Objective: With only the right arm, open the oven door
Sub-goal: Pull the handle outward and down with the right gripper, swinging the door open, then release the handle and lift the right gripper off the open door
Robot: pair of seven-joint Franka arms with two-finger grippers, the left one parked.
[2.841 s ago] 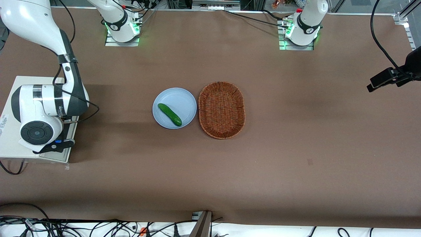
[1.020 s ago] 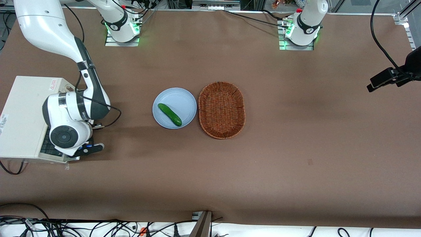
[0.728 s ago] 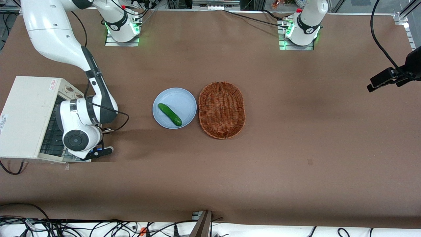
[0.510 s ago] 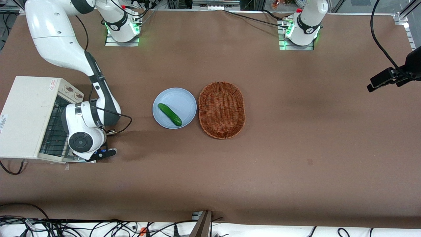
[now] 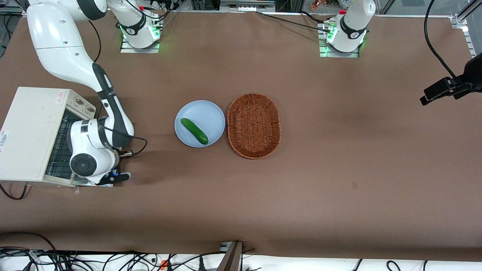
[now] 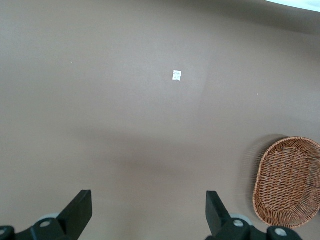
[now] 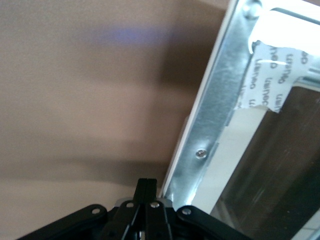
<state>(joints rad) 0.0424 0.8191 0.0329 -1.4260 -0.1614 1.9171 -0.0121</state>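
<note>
The cream-white toaster oven (image 5: 32, 131) stands at the working arm's end of the table. Its wire rack (image 5: 60, 145) shows through the open front. The oven door (image 5: 81, 182) hangs open and low in front of it, mostly hidden under my right arm's wrist (image 5: 90, 158). In the right wrist view the door's silver metal frame (image 7: 215, 125) and dark glass (image 7: 280, 175) are close up. My gripper (image 7: 147, 186) is shut with its fingers pressed together, right beside the frame's edge and holding nothing. Two knobs (image 5: 84, 105) show on the oven's front.
A light-blue plate (image 5: 211, 113) with a green cucumber (image 5: 194, 130) sits mid-table, beside a wicker basket (image 5: 254, 126) that also shows in the left wrist view (image 6: 287, 182). A strip of white tape (image 7: 270, 75) is stuck on the door frame.
The wrist swung from over the oven's top down and away from its front, and the door opened, baring the rack. In the last half second the wrist drew back slightly toward the oven.
</note>
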